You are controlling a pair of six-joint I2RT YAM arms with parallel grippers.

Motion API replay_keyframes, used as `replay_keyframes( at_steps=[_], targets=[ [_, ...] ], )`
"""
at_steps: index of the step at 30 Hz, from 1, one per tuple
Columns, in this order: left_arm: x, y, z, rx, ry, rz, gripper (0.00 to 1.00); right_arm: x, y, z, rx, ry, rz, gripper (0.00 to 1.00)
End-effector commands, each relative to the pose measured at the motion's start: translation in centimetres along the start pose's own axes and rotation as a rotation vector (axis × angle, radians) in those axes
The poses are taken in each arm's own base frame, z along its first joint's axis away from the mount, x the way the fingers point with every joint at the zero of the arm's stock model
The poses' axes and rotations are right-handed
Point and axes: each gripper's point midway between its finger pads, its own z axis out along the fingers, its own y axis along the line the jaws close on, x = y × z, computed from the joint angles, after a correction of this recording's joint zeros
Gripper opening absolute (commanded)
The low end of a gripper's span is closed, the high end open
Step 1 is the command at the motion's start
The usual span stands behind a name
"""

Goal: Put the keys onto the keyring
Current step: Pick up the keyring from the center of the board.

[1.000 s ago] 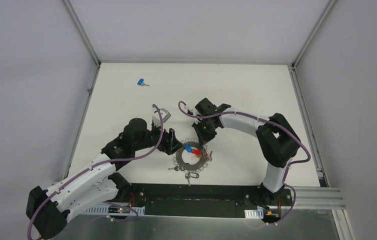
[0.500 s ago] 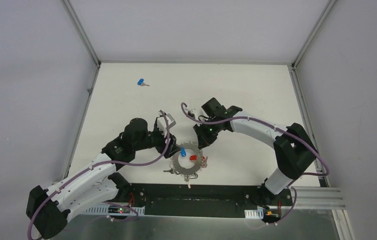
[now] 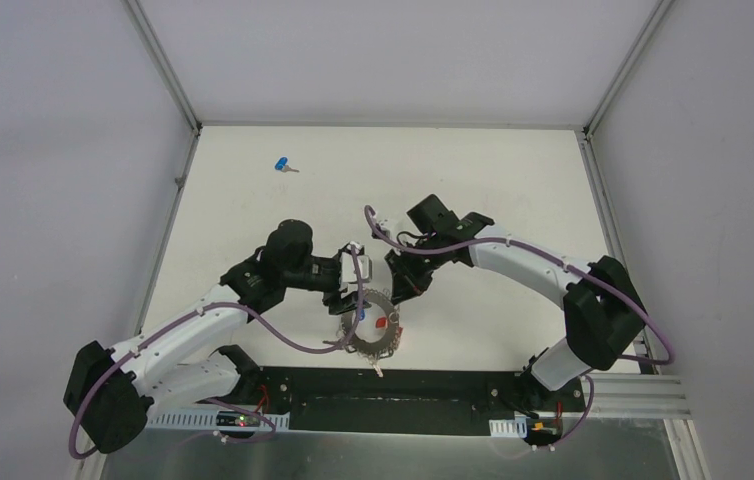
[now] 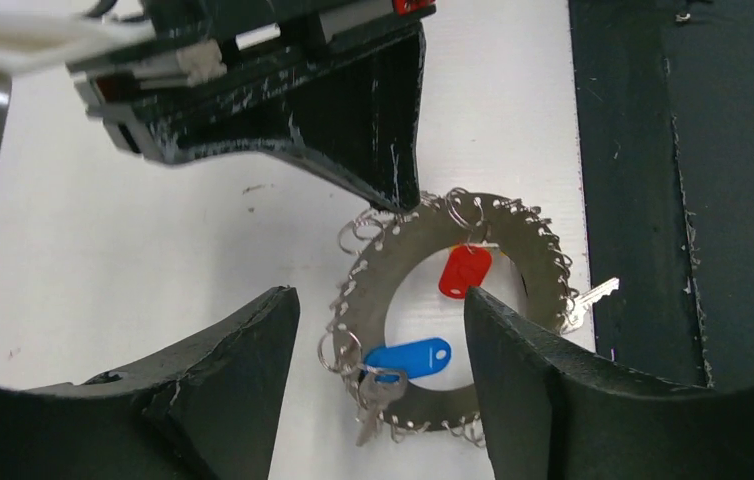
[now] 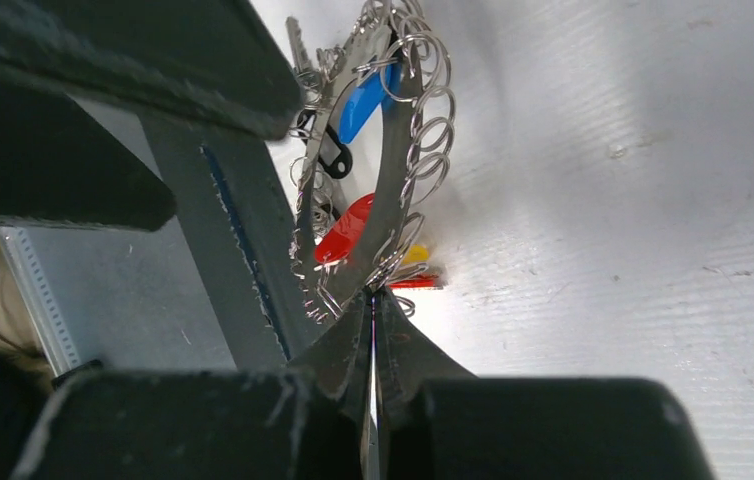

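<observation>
Grey metal keyring (image 3: pixel 381 346): sits near the front of the white counter (image 3: pixel 493 180), between the two arms. Its rim is fringed with small split rings and silver keys.
Keyring attitude: it is tipped up off the counter.
Right end effector (image 5: pixel 373 300): its fingers are pressed together, pinching the keyring's rim at the edge farthest from the arm bases. In the left wrist view its dark tip meets the top of the ring.
Left end effector (image 4: pixel 381 300): spread wide and poised over the keyring. One finger (image 4: pixel 223 390) stands apart from the ring's outer edge. The other finger covers part of the opposite side, and no grip on the ring shows.
Red tag (image 4: pixel 465 272): hangs inside the ring's opening.
Blue tag (image 4: pixel 408 358): inside the opening, beside the red tag, with a silver key dangling at its end.
Yellow head (image 5: pixel 415 254): shows just beside the right end effector's pinch point. I cannot tell whether it is threaded on the ring.
Blue-headed key (image 3: pixel 282 165): lies alone on the counter towards the far left, well apart from the keyring and both end effectors.
Black strip (image 4: pixel 653 200): runs along the counter's near edge, just beside the keyring.
</observation>
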Motion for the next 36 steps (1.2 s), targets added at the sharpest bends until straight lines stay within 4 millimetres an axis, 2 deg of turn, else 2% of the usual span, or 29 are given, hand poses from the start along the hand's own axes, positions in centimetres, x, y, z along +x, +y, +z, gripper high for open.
replay_keyframes(
  at_steps=[1,10,16,20,26,30,33,36],
  targets=[
    [-3.3,0.2,0.9,0.115,-0.099,0.186,0.62,-1.3,2.7,-1.1,-0.084,-0.047,-0.091,0.00],
    [-2.6,0.6,2.9,0.213,-0.071,0.206,0.55,-1.6,3.5,-1.2,-0.090,-0.054,-0.107,0.00],
    [-1.1,0.6,3.7,0.241,-0.045,0.209,0.48,-2.4,3.8,-1.5,-0.088,-0.089,-0.113,0.00],
    [-0.1,0.6,4.0,0.249,-0.026,0.209,0.37,-2.4,3.9,-1.5,-0.088,-0.089,-0.113,0.00],
    [-0.1,0.5,4.0,0.252,-0.031,0.217,0.24,-2.3,3.7,-1.5,-0.077,-0.082,-0.110,0.00],
    [0.0,0.4,3.9,0.254,-0.030,0.217,0.24,-2.3,3.6,-1.5,-0.072,-0.083,-0.112,0.00],
    [0.3,0.2,3.9,0.263,-0.026,0.212,0.31,-2.5,3.7,-1.6,-0.072,-0.086,-0.113,0.00],
    [0.4,0.1,4.0,0.273,-0.023,0.206,0.32,-2.5,3.6,-1.6,-0.069,-0.085,-0.113,0.00]
  ],
)
